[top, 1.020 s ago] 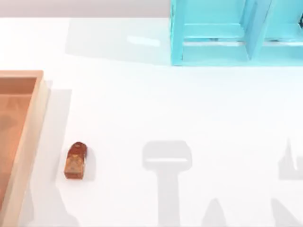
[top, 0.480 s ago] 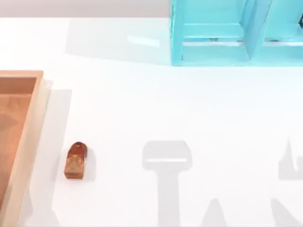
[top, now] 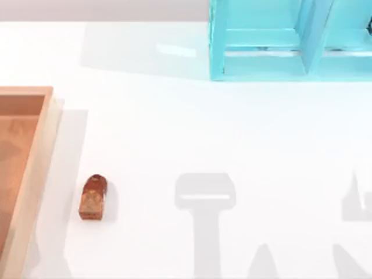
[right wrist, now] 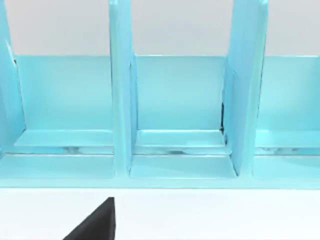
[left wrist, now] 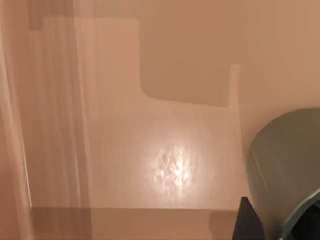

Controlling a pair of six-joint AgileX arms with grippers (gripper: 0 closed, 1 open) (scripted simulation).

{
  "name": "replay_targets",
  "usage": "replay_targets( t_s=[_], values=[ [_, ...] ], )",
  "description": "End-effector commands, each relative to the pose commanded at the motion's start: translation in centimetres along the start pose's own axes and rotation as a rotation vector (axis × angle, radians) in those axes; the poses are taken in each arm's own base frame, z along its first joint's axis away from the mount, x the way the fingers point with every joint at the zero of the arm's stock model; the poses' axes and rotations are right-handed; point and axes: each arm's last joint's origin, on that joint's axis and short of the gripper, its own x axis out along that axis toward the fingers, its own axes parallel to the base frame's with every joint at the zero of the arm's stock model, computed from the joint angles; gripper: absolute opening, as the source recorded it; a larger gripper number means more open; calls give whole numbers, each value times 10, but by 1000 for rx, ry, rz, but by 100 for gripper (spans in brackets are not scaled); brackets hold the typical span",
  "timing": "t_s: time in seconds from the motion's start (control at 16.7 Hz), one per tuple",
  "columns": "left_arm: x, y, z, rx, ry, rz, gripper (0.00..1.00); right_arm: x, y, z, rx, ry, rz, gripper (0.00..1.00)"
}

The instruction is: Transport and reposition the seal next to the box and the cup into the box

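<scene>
One dark finger (left wrist: 248,222) of the left pincer shows in the left wrist view, close beside the cup (left wrist: 285,170); whether that pincer is clenched, released or grasping the cup cannot be told. The cup's grey-olive wall and rim sit over the orange-brown floor of the box (left wrist: 165,150), which carries a bright glare patch and blocky shadows.

From above, the box (top: 35,174) lies at the desk's 9 o'clock edge, its tan rim running toward 6 o'clock. The seal (top: 93,197) lies on the white desk (top: 174,128) just beside the box's right rim, outside it, at about 8 o'clock from the desk's middle, its rounded end pointing toward 12 o'clock.

In the right wrist view, a dark finger tip (right wrist: 95,225) of the right pincer hangs over the desk facing the cyan shelf (right wrist: 175,115); its state cannot be told. The shelf (top: 290,40) stands at the desk's 1 o'clock.
</scene>
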Motion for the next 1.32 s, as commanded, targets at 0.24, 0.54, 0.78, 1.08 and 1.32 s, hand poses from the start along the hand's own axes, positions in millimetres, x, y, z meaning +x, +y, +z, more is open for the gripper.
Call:
replay_targets(
  t_s=[0.24,0.54,0.78,1.08,1.32],
  values=[
    [0,0,0,0,0,0,75,0,0,0,0,0,0,100],
    [0,0,0,0,0,0,100,0,0,0,0,0,0,100],
    [0,0,0,0,0,0,100,0,0,0,0,0,0,100],
    [-4,0,1,4,-7,2,100,0,0,0,0,0,0,100],
    [-28,-1,6,14,-13,16,100,0,0,0,0,0,0,100]
  ],
)
